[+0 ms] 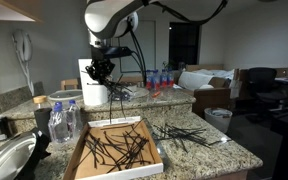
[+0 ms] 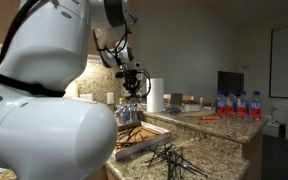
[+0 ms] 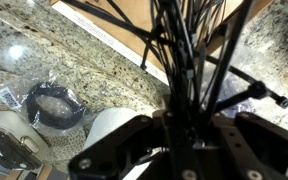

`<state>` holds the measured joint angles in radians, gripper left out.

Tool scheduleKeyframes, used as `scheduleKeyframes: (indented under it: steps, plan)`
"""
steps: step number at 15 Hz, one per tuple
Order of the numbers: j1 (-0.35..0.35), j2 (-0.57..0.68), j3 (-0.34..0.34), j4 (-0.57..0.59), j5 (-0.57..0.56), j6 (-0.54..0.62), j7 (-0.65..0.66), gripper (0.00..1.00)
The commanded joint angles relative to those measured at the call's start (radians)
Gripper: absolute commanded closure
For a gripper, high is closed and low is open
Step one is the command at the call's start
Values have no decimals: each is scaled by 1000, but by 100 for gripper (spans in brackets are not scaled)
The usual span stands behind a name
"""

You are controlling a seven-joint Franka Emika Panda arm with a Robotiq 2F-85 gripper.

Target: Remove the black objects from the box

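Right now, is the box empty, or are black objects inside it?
Not empty: many black objects lie inside the box, while the hand holds a bunch.

Thin blk sticks (image 1: 117, 150) loose in box (image 1: 76, 162), bunch in hand (image 3: 184, 135).

A white robot arm (image 1: 109, 15) arches over from above. Its black two-fingered gripper (image 1: 104, 70) points down, clamped on thin black sticks (image 3: 179, 60).

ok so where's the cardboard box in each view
In an exterior view: box bottom centre, on the granite counter.
In an exterior view: lower centre, beside the robot's white body.
Wrist view: along the top, behind the gripped black ties.
Shared landmark: the granite counter.
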<state>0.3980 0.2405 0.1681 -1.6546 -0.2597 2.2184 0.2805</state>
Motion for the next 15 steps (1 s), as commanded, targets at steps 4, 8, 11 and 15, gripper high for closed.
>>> scheduleKeyframes:
  steps: [4, 8, 11, 15]
  plan:
    - [-41, -117, 8, -82, -11, -82, -13, 91]
    - [-91, -200, -3, -202, 2, -86, 15, 91]
    - [-136, -261, -17, -314, -12, -95, 44, 91]
    - [-201, -347, -38, -468, 1, -109, 71, 91]
